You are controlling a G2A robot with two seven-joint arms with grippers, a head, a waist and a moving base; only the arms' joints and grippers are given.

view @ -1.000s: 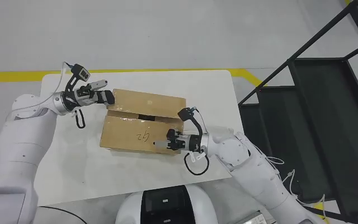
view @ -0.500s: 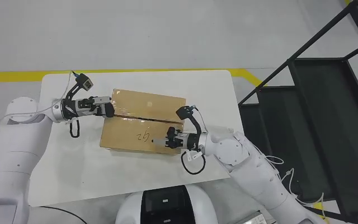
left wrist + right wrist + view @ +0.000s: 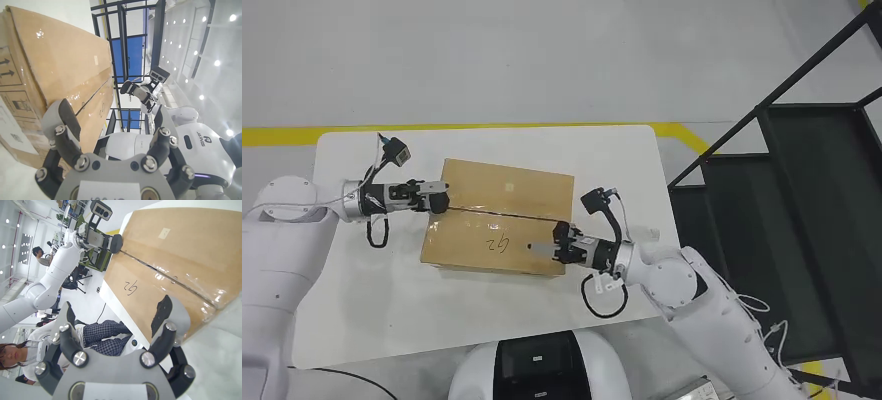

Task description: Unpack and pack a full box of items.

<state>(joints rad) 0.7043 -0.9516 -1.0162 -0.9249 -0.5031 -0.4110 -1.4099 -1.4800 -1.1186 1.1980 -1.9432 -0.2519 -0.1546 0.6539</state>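
Nearest us, the right jaws are spread wide with nothing in them. One pad (image 3: 162,310) hangs over the near flap at the box's right end, and we can't tell if it's actually touching.

The box (image 3: 499,217) sits about mid-surface (image 3: 362,300), a bit skewed to the edges. Both flaps are down and meet along the seam (image 3: 166,275).

Farther back, at the left end of that seam, the left jaws are just as wide open and empty, with one pad (image 3: 116,244) right on the box's top edge.

So this looks to us like the closing-up step. Here's how we'd do it:
- Push straight down with the flat of a pad at both ends of the seam together, so the box doesn't twist or skate toward a surface edge.
- Keep the jaws open, since there's nothing here to pinch.
- Stay off the shiny loose tape along the seam, because it looks easy to snag.
- If a flap springs up, we'd push that one down first.
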